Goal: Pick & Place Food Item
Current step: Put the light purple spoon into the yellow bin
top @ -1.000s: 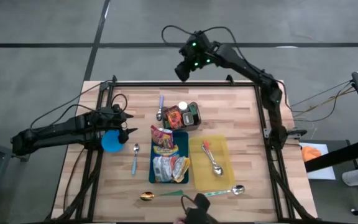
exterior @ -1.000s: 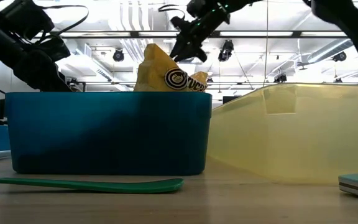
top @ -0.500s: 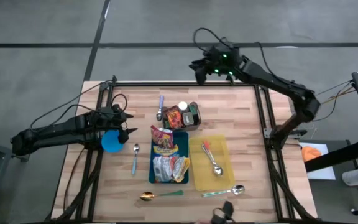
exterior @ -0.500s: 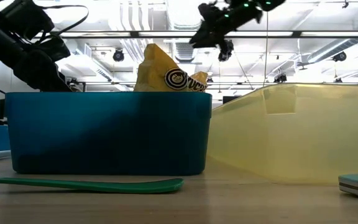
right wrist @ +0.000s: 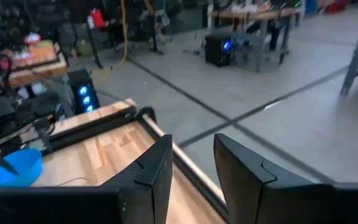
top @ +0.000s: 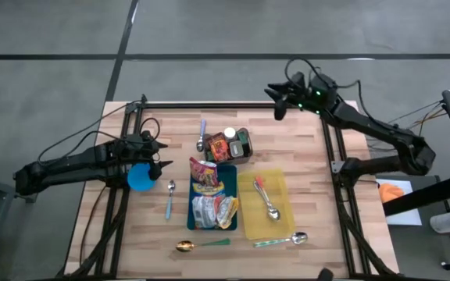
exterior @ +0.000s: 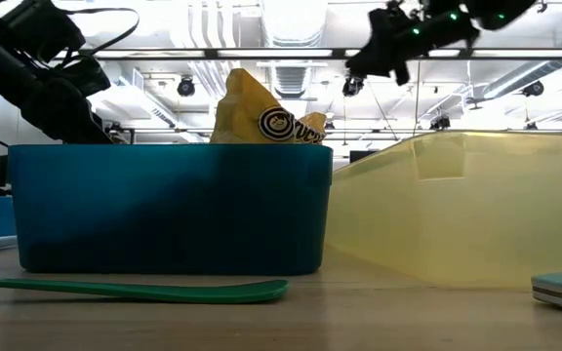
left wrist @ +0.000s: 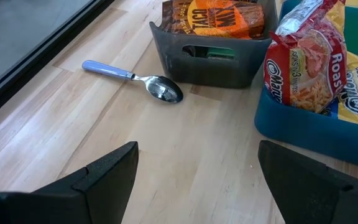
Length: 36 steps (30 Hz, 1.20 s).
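Observation:
Food packets fill two bins at the table's middle. Ramen packets (top: 208,187) (left wrist: 303,68) lie in the blue bin (top: 231,181), and an orange packet (left wrist: 219,15) stands in the dark bin (top: 244,146). My left gripper (top: 165,154) (left wrist: 197,180) waits open at the table's left, low over the wood, pointing at the bins with nothing between its fingers. My right gripper (top: 275,101) (right wrist: 191,168) hangs high over the table's far edge, toward the right, fingers a little apart and empty.
A blue bowl (top: 140,177) sits just beside my left gripper. A blue-handled spoon (left wrist: 135,78) lies left of the dark bin. The yellow tray (top: 281,216) holds spoons, and more spoons (top: 201,244) lie along the near edge. Bare wood spreads at the far right.
My right gripper has swung along the far edge toward the table's right edge, tipping up toward level, as its arm folded back. It carries nothing. Bins and packets stand unchanged.

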Available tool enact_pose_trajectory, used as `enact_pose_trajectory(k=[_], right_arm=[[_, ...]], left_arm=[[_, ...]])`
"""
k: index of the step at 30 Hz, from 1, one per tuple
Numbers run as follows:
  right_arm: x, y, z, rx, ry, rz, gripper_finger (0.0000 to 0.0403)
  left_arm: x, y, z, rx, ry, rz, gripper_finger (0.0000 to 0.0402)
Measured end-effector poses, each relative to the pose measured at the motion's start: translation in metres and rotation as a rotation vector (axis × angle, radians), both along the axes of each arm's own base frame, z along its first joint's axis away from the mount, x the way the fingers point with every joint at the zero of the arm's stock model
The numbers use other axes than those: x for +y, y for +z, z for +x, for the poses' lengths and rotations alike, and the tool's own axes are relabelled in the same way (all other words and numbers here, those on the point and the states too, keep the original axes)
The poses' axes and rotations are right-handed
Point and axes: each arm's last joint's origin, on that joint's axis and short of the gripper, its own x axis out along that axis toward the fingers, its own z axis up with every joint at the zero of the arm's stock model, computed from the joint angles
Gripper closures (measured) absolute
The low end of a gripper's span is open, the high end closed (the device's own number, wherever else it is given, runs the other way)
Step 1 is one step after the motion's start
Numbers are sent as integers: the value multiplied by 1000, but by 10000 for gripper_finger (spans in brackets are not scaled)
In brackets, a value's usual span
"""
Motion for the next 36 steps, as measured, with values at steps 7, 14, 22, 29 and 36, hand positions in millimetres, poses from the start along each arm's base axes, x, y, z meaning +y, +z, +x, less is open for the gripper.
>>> enact_pose_trajectory(k=[7,14,22,29,36], right_arm=[[10,-12,-22,-19,-17,-55,286],[18,-5,-30,0,-8,-166,286],[19,-5,-30,-69,-14,-53,286],[15,-13,-25,-123,-33,115,287],[9,-23,-18,-91,-38,153,287]], left_arm=[[0,0,0,0,0,0,66],[0,0,0,0,0,0,66],[0,0,0,0,0,0,66],[0,0,0,0,0,0,66],[0,0,0,0,-1,0,66]])
